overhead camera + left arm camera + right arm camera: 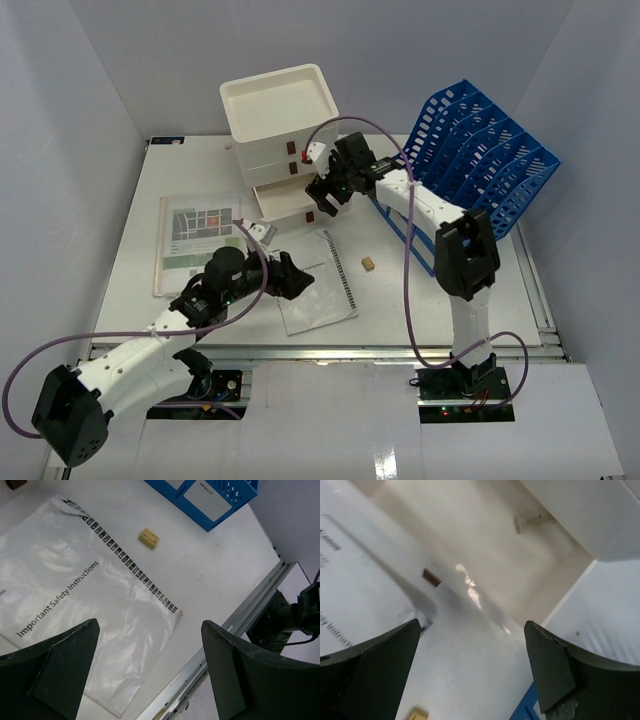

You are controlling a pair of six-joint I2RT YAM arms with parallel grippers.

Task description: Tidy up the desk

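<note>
White desk [190, 170] long axis left-right; metal rail [340, 346] along near edge

Top view: you look steeply down from above and behind the arm bases [445, 385], far enough to frame the whole desk [380, 310]. Left wrist view: close, facing down at the booklet [75, 605] and the desk's near rail [200, 665]. Right wrist view: closest, tilted toward the drawer box [485, 555]. All three views share the small tan block [368, 263].
</note>
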